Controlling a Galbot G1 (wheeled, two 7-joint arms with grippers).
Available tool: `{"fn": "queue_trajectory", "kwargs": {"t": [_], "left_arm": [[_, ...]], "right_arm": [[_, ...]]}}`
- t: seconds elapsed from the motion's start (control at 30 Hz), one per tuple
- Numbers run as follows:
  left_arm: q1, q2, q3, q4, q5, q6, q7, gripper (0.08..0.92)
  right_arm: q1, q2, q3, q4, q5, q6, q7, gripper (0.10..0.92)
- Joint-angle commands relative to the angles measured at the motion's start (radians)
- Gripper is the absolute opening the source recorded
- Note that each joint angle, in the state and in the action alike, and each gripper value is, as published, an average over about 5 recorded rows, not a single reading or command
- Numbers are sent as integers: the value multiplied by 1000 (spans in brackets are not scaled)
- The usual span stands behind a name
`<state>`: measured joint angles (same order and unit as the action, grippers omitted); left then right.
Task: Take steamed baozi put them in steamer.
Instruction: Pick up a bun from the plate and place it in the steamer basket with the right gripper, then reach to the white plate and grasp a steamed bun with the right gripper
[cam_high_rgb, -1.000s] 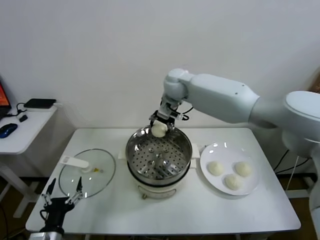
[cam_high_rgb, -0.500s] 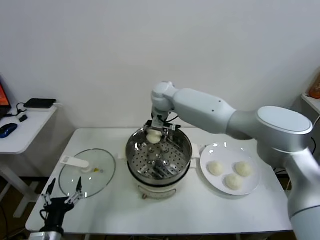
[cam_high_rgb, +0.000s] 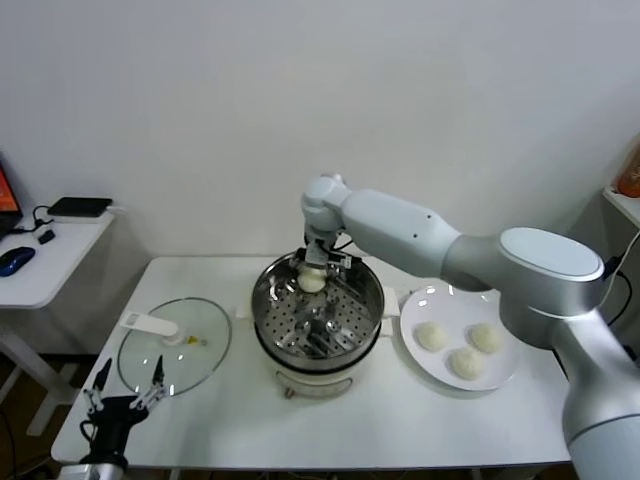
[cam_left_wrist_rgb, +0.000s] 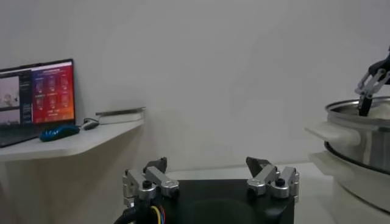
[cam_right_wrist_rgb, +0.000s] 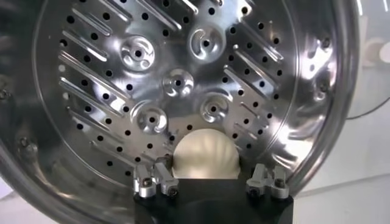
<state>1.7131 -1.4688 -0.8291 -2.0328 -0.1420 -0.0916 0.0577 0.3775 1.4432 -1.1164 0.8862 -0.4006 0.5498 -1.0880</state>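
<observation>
My right gripper reaches down into the far side of the steamer, a shiny perforated steel basket on a white pot base. One cream baozi rests on the perforated floor between the fingers of the right gripper. The jaws stand a little wider than the bun, with a gap on one side, so the gripper is open. Three more baozi lie on the white plate to the right. The left gripper hangs open and idle at the table's front left corner.
A round glass lid with a white handle lies on the table left of the steamer. A small side table with a mouse stands further left. The steamer's rim shows far off beside the left gripper.
The right gripper came down from the steamer's far rim into the basket with the baozi, and its jaws have widened around it. The left arm has not moved.
</observation>
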Motion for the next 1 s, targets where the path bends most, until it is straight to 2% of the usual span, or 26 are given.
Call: {"fn": "queue_trajectory", "kwargs": {"t": [0.03,0.2,0.5,0.83,1.0], "left_arm": [[0,-2,1,0,-5,1,0,823],[0,-1,0,0,-7,2,-1,823],[1,-3,-1,-5,-6,4,-2,823],[-7,-9,4,-18,-2,17,-1,823],[-10,-7,5,-23,-1,20,0,823]], "right_arm": [[-13,8,6,-14,-13,10,-2,743],[-12,6,5,-22,4,12,2,815],[26,-15,-8,25,88,7,-22,823],[313,-216,-203,279,459,-94,-88,823],[460,-359,-315,328,679,-260,-99,823]]}}
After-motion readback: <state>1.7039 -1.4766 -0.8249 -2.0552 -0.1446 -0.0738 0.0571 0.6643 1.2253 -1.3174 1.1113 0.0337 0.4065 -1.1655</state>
